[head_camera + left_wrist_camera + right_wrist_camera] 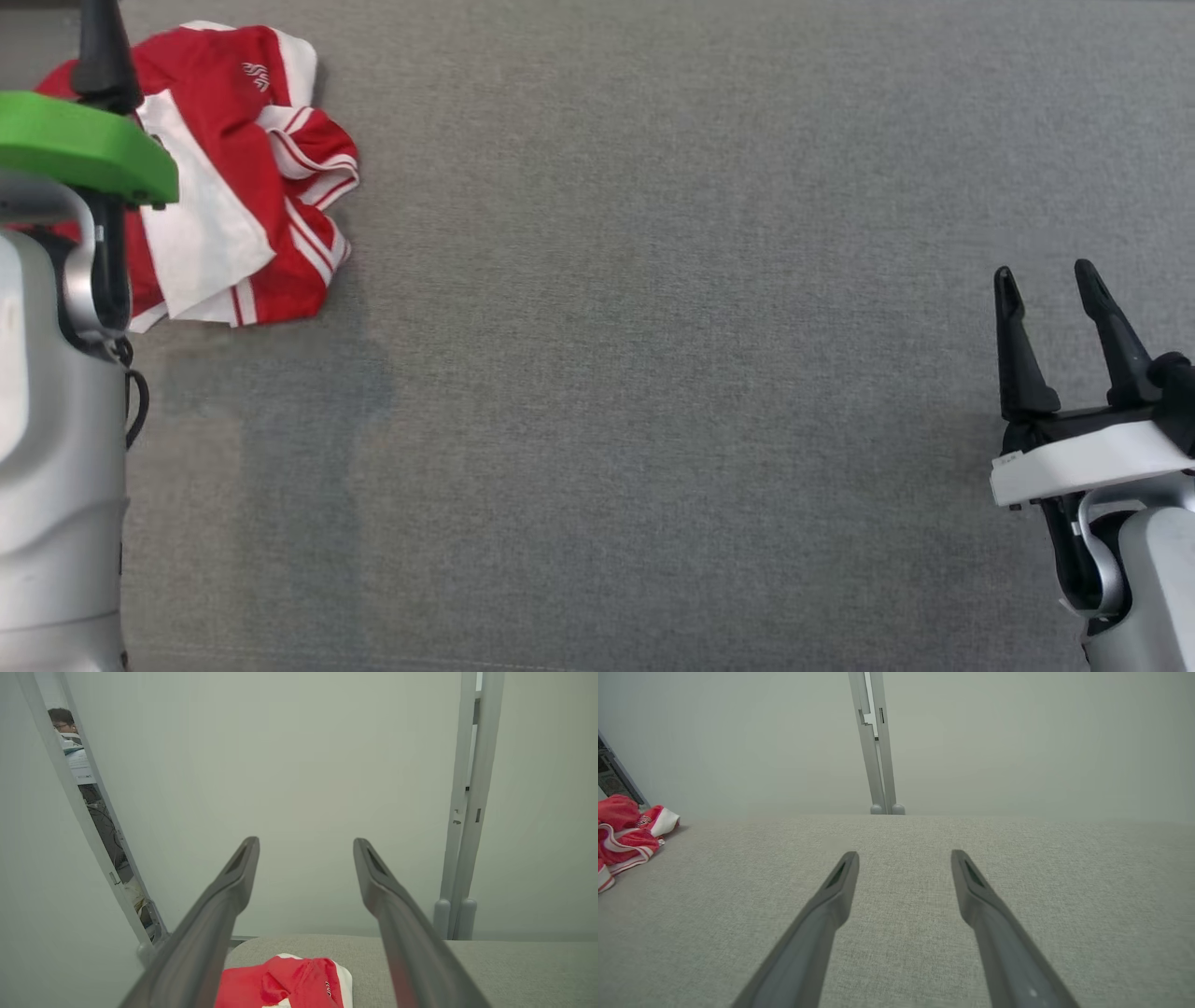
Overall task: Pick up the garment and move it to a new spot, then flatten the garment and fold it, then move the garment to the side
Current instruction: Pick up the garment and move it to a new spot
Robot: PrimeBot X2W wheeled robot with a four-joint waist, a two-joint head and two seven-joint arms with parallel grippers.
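The garment is a crumpled red and white shirt lying at the far left of the grey cloth-covered table. My left arm, with its green bracket, hangs over the garment's left part and hides some of it; one dark finger points up. In the left wrist view my left gripper is open and empty above the garment. My right gripper stands open and empty at the right, far from the garment. The right wrist view has that gripper over bare cloth, with the garment at the far left.
Pale partition panels stand right behind the table's back edge, joined by a grey upright post. Through a narrow gap between panels a person sits beyond the table's far left corner. The table runs wide between the arms.
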